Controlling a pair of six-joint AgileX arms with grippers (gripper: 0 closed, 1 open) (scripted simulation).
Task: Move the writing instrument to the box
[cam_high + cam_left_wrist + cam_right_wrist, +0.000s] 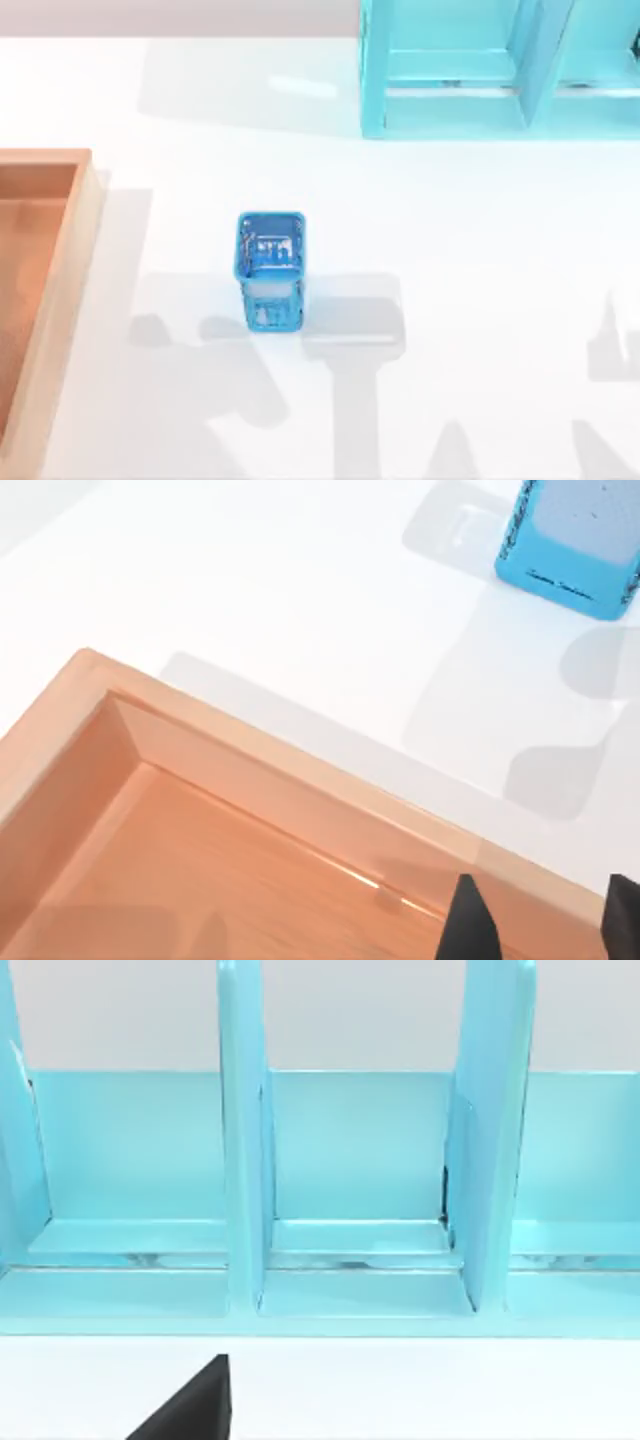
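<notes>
Left hand [540, 920] hovers released over the box [300, 780], near its wall; right hand's state cannot be told.

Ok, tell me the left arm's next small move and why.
Probably swing the left gripper, open above the box's corner, toward the blue cup. The box's visible floor is bare, and the cup's interior is too unclear to show whether the marker stands there. Right gripper faces the shelf.

shallow orange-brown wooden box [82, 215]: table's left edge | small blue mesh cup [271, 268]: upright, centre-left | light-blue shelf unit [450, 100]: far right | white table [480, 250]
</notes>
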